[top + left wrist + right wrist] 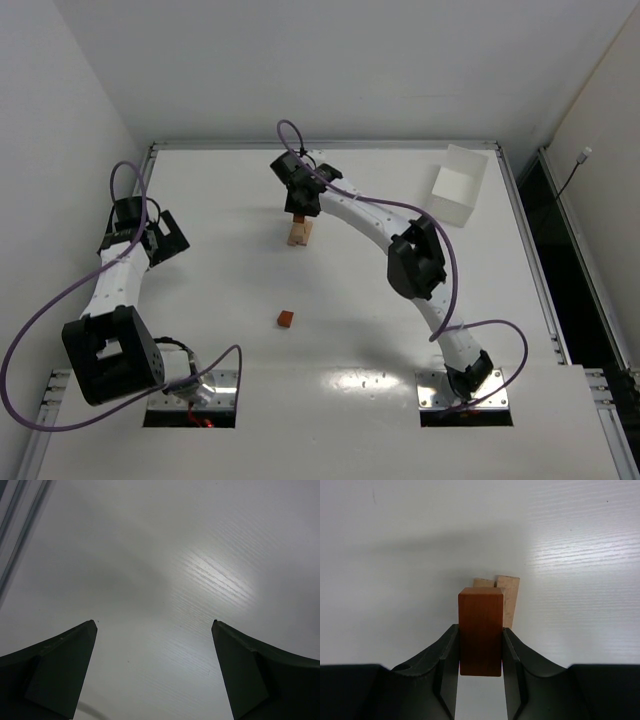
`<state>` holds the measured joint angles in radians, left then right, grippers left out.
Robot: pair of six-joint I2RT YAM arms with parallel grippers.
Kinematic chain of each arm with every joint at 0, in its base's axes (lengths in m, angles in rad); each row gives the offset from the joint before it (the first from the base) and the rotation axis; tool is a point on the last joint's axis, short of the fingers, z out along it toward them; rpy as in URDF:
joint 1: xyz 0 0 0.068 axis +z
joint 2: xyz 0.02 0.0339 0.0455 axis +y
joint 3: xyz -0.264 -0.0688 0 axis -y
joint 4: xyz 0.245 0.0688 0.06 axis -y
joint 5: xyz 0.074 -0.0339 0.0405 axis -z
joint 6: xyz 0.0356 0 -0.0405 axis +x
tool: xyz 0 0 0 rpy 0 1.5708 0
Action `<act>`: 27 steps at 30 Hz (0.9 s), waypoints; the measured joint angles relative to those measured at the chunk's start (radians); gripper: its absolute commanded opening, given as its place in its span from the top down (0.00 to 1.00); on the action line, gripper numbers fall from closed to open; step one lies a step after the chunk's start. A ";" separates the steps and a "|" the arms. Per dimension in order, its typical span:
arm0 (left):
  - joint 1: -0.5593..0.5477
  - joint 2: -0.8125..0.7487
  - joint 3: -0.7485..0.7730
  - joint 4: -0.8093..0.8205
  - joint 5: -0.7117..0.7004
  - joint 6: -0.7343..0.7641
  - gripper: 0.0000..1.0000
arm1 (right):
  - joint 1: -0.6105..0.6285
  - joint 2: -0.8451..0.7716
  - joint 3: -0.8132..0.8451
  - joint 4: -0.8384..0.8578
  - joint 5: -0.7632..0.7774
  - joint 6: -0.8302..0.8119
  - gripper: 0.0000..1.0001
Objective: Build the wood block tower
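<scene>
1. Top view: a smooth white table (350,350) sits in a white-walled enclosure. A thin aluminium rail (330,146) runs along its far edge and down both sides. Beyond the right side lies a dark gap (575,260).
2. Top view: the wood block tower (299,237), a small stack of pale tan pieces, stands mid-table toward the far side. The right gripper (298,207) hangs directly over it. There is bare surface on every side of the stack.
3. Top view: a loose reddish-orange wooden cube (286,318) lies nearer the arm bases, well apart from the tower. A white open rectangular box (460,183) sits by the far right corner, well apart from both.
4. Top view: the left gripper (165,240) is close to the left rail, far from all the blocks.
5. Left wrist view: the left gripper (155,672) has its dark fingers spread wide with nothing between them. Only glossy white tabletop shows below it. The aluminium rail (17,515) crosses the top left corner.
6. Right wrist view: the right gripper (480,630) pinches an upright reddish-brown wooden block (480,615) by its two side faces. Two pale tan wooden pieces (509,600) of the tower show just behind it. Whether the held block touches them cannot be told. White tabletop lies open to both sides.
</scene>
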<state>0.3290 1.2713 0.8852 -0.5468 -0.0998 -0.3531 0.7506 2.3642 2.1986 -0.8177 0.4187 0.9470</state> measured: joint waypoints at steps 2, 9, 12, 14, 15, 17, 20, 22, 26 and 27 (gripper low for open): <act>0.000 0.000 0.000 0.002 0.002 0.000 0.00 | 0.000 0.001 -0.016 0.000 -0.002 0.006 1.00; 0.000 -0.004 0.000 0.003 0.003 0.000 0.00 | 0.007 0.009 -0.041 -0.004 -0.011 0.019 1.00; 0.000 -0.006 0.000 0.003 0.003 0.000 0.00 | 0.007 0.009 -0.041 -0.002 -0.011 0.022 1.00; 0.000 -0.008 0.000 0.003 0.003 0.000 0.00 | 0.008 0.009 -0.041 -0.003 -0.011 0.025 1.00; 0.000 -0.009 0.000 0.003 0.003 0.000 0.00 | 0.009 0.009 -0.041 -0.003 -0.011 0.026 1.00; 0.000 -0.011 0.000 0.003 0.003 0.000 0.00 | 0.011 0.010 -0.041 -0.003 -0.011 0.027 1.00; 0.000 -0.011 0.000 0.003 0.004 0.000 0.00 | 0.011 0.013 -0.041 -0.002 -0.011 0.027 1.00; 0.000 -0.011 0.000 0.003 0.006 0.000 0.00 | 0.011 0.022 -0.041 0.000 -0.011 0.027 1.00; 0.000 -0.011 0.000 0.003 0.007 0.000 0.00 | 0.011 0.041 -0.041 0.001 -0.011 0.027 1.00; 0.000 -0.011 0.000 0.003 0.007 0.000 0.00 | 0.011 0.045 -0.041 0.001 -0.011 0.027 1.00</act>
<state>0.3290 1.2602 0.8848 -0.5442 -0.0929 -0.3534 0.7616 2.4096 2.1578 -0.8165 0.4072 0.9745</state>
